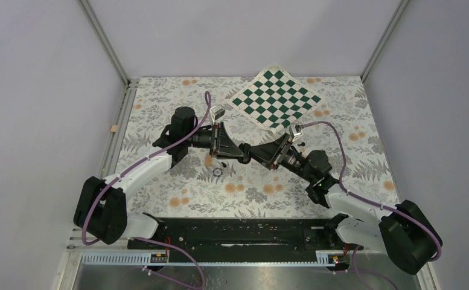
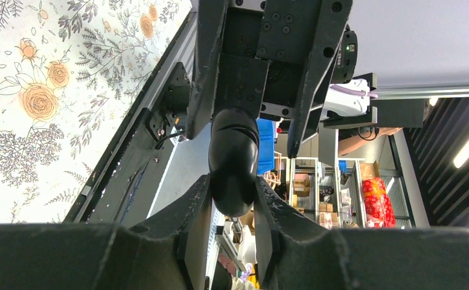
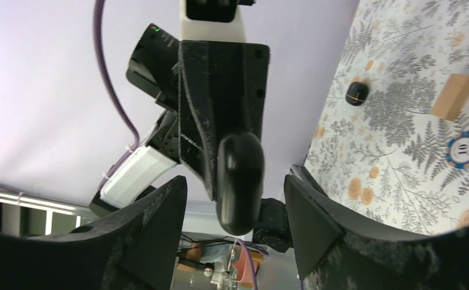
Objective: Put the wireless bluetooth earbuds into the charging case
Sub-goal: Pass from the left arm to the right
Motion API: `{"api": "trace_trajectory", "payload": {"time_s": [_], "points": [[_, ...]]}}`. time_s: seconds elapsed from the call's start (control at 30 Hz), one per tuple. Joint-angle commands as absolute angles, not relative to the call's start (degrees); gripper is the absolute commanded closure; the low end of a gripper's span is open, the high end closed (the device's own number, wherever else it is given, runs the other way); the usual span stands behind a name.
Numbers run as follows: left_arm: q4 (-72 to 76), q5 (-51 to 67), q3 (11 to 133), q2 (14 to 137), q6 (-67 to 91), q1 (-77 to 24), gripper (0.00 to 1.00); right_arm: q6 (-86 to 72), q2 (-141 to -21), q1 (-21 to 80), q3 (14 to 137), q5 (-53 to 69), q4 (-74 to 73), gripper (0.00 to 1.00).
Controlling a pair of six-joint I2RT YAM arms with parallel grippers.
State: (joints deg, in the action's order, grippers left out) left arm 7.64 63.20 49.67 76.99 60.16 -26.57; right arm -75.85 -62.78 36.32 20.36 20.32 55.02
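Left jaws (image 2: 233,194): nearly closed, clamped on 1 end of the charging case (image 2: 233,145), which I hold up off the tabletop (image 1: 352,175).
Right jaws (image 3: 235,184): spread wide with 1 finger on each side of the case's free end. There is a gap on both sides and they hold nothing.
Case axis: the long axis runs crosswise to the line between the left jaws and the right jaws. The lid looks closed, with a seam curving across it.
Earbuds (image 3: 357,92): 1 glossy black bud with an orange line lies on the tabletop, below and to the side of both jaws, well apart from the case. I cannot place the 2nd for sure.
Nearer arm: the left jaws sit closer to that bud but are busy. I judge the right arm must fetch it once the lid is open.
Writing: the blue poker chip (image 3: 466,150) near the wooden block (image 3: 454,95) reads "10". I can read no brand on the case.
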Motion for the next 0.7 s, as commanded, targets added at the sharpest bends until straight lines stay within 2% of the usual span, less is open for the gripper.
{"api": "trace_trajectory", "payload": {"time_s": [0.0,0.1,0.27,0.4,0.6,0.63,0.67], "points": [[12.23,64.8,49.7,76.08,61.14,-26.63,1.0,-77.06,-62.96,36.21,20.89,23.38,61.71,0.34],[12.33,64.81,49.82,76.36,61.32,-26.63,1.0,-78.32,-64.11,36.13,20.73,23.72,63.88,0.43],[13.29,64.68,49.7,76.28,62.08,-26.59,1.0,-80.15,-67.59,36.23,21.1,24.98,67.81,0.44],[13.58,64.64,49.57,75.94,62.22,-26.63,1.0,-81.17,-69.54,36.19,21.26,25.12,69.97,0.5],[13.22,64.14,49.6,75.77,62.0,-26.63,1.0,-82.03,-71.03,36.19,21.24,24.7,71.68,0.85],[12.93,64.08,49.73,75.72,61.7,-26.59,0.97,-82.21,-71.11,36.21,21.27,24.69,71.58,0.92],[12.59,64.04,49.89,75.68,61.46,-26.61,0.83,-82.18,-71.14,36.22,21.26,24.67,71.28,0.97]]}}
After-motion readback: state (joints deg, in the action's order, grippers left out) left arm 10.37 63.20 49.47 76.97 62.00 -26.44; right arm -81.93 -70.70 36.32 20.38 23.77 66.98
